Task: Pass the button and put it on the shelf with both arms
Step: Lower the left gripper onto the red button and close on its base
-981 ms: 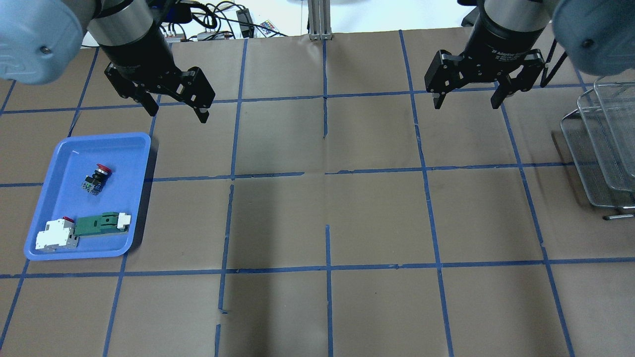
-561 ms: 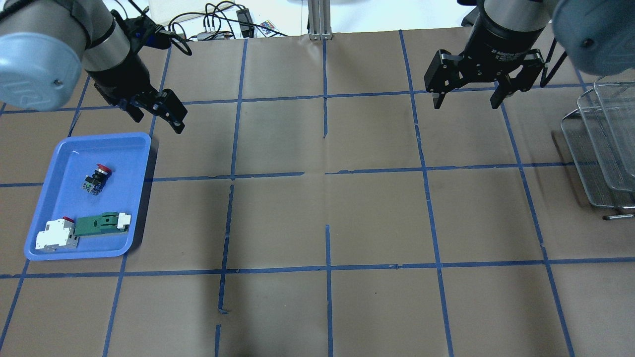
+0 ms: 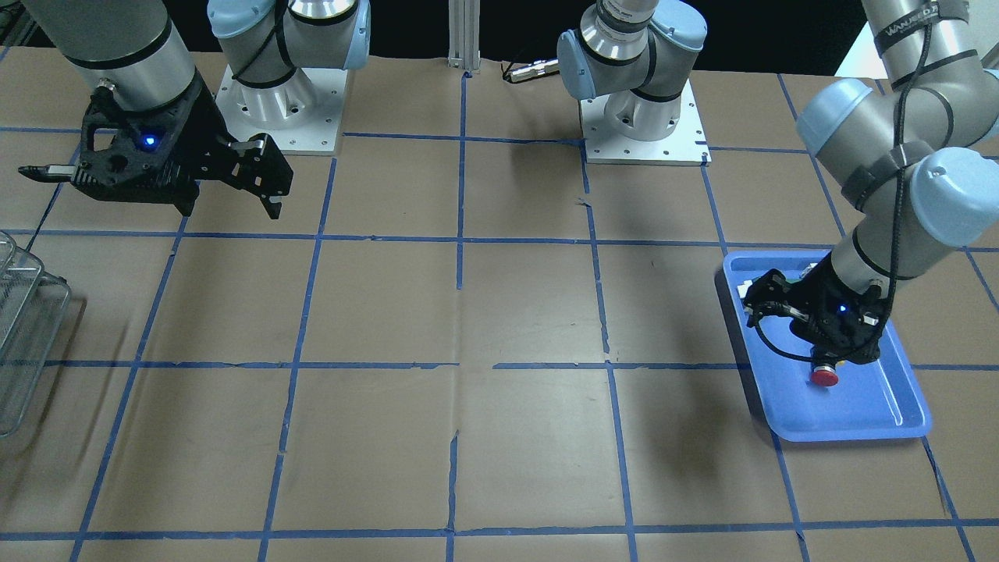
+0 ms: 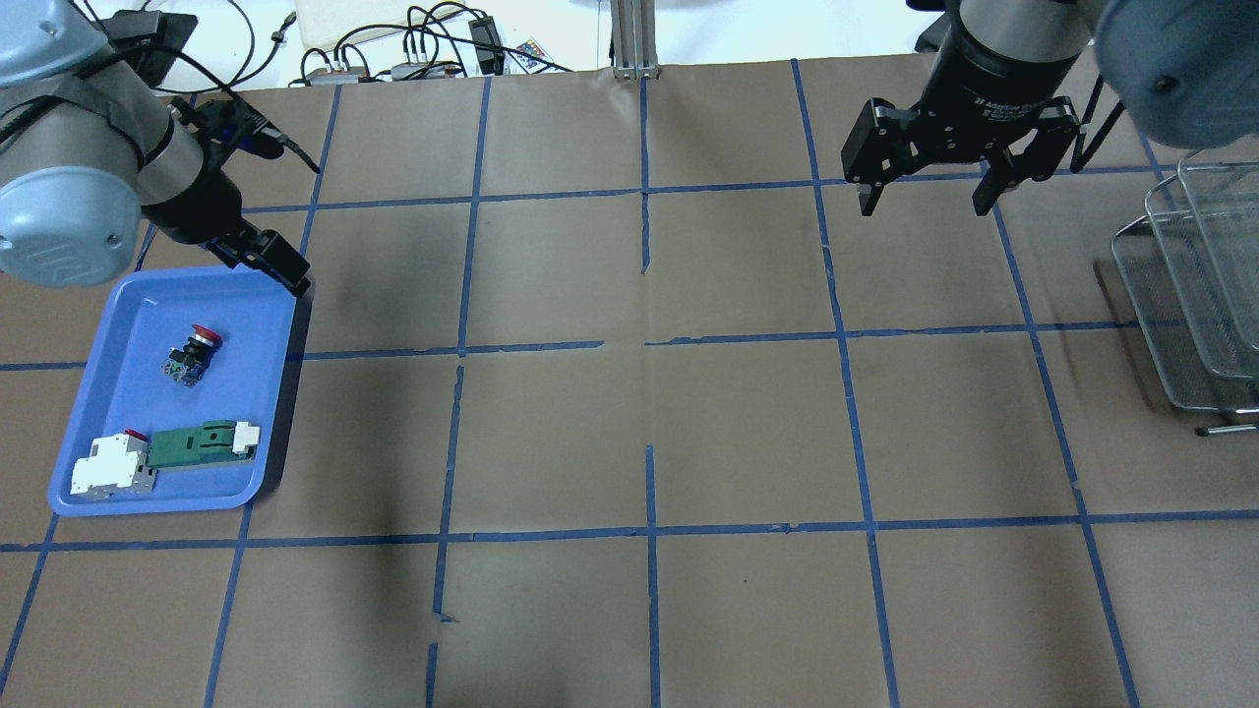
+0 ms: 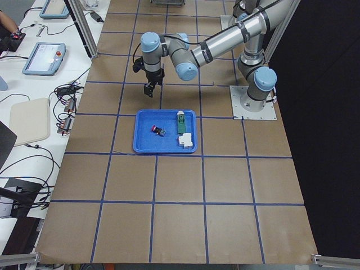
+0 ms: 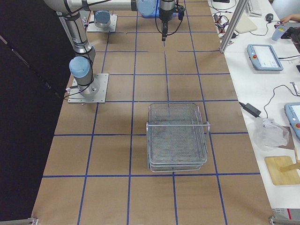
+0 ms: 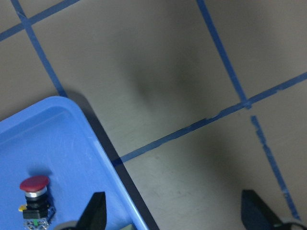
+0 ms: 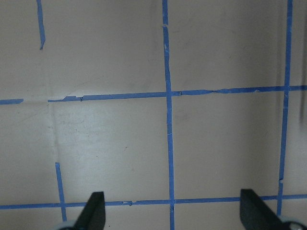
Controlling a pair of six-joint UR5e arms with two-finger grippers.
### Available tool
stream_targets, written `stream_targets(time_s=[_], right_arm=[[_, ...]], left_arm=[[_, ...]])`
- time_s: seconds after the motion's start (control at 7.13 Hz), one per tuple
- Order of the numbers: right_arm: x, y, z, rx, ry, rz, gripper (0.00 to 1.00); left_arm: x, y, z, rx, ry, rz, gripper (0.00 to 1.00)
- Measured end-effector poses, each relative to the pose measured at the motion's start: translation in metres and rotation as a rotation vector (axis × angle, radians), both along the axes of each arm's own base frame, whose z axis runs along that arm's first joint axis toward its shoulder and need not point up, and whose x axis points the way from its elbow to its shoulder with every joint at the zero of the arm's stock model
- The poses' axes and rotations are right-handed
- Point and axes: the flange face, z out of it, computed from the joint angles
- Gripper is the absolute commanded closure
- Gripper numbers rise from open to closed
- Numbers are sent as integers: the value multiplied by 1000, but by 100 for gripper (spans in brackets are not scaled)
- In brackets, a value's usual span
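At the bench's 9 o'clock, blue tray (image 4: 236,315): holds the button (image 4: 192,354), untouched.
Left gripper (image 4: 292,278): wide open, empty, by the tray's 1 o'clock corner.
Next: shift toward 7 o'clock, straddle the black body, then descend.
Right gripper (image 4: 923,202): wide open, empty, 1 o'clock.
Shelf (image 4: 1195,334): 3 o'clock edge.

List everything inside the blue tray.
Three parts lie in the blue tray: the button, a white-and-red block and a green-and-white flat part beside it. The tray floor around them is bare.
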Motion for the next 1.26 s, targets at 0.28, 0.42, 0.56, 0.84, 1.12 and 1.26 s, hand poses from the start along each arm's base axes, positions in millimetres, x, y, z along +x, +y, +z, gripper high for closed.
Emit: stream_targets(time_s=[0.28,0.42,0.56,0.84,1.12,1.26], right_arm=[[0,0,1,-1,-1,0,0],[0,0,1,-2,-3,0,0],[0,1,1,0,-2,1,0],[1,6,0,33,-3,1,0],[1,8,0,44,-3,2,0],[1,8,0,44,-3,2,0]], left_arm=[[65,-2,-41,17,8,-49,0],[86,-1,-59,26,12,-43,0],[107,1,-75,31,16,-27,0],[134,7,-103,53,29,-28,0],[142,14,-121,76,39,-40,66],[143,15,-123,80,41,-40,73]])
